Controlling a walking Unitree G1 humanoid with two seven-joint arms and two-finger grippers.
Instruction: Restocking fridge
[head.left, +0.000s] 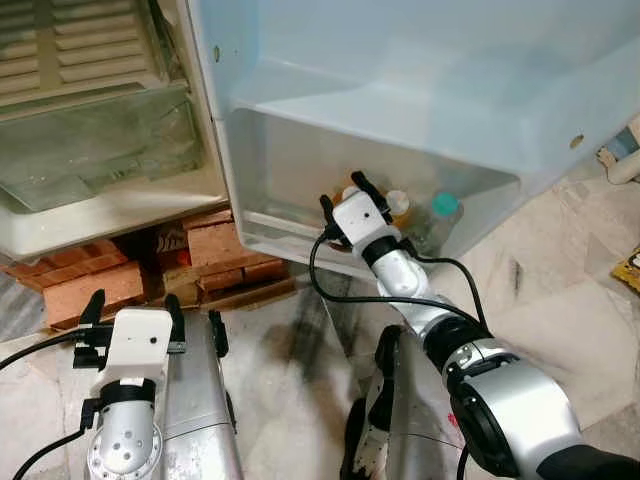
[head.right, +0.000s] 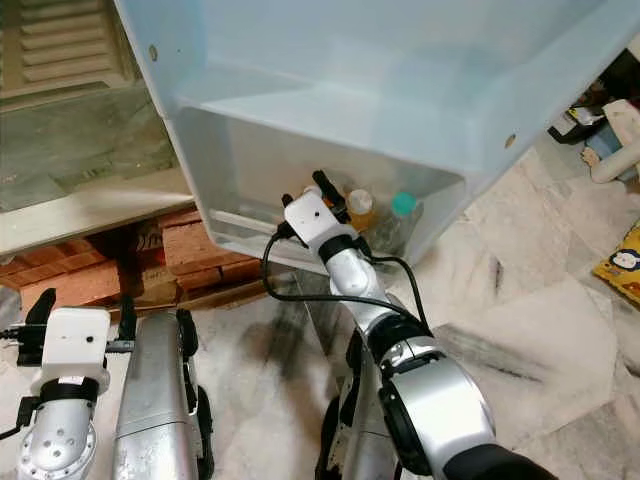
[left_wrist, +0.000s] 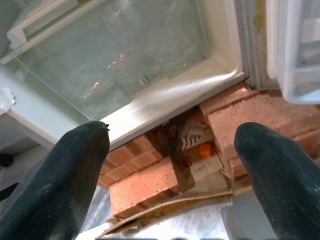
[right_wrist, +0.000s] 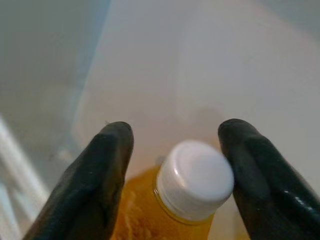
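The fridge door (head.left: 420, 70) stands open, and in its bottom door shelf (head.left: 262, 222) are two orange juice bottles (head.left: 399, 205) with white caps and, beside them, a clear bottle (head.left: 444, 206) with a teal cap. My right gripper (head.left: 342, 195) reaches into the shelf. In the right wrist view its fingers (right_wrist: 107, 165) stand open on either side of one juice bottle's cap (right_wrist: 195, 177), one finger close against it. Low by the floor on the left, my left gripper (head.left: 133, 305) is open and holds nothing.
A clear crisper drawer (head.left: 90, 150) fills the bottom of the fridge body. The fridge rests on red bricks (head.left: 220, 250). A black cable (head.left: 330, 290) loops beside my right arm. Marble floor (head.left: 560, 270) lies to the right, with a yellow item (head.right: 622, 265) at its edge.
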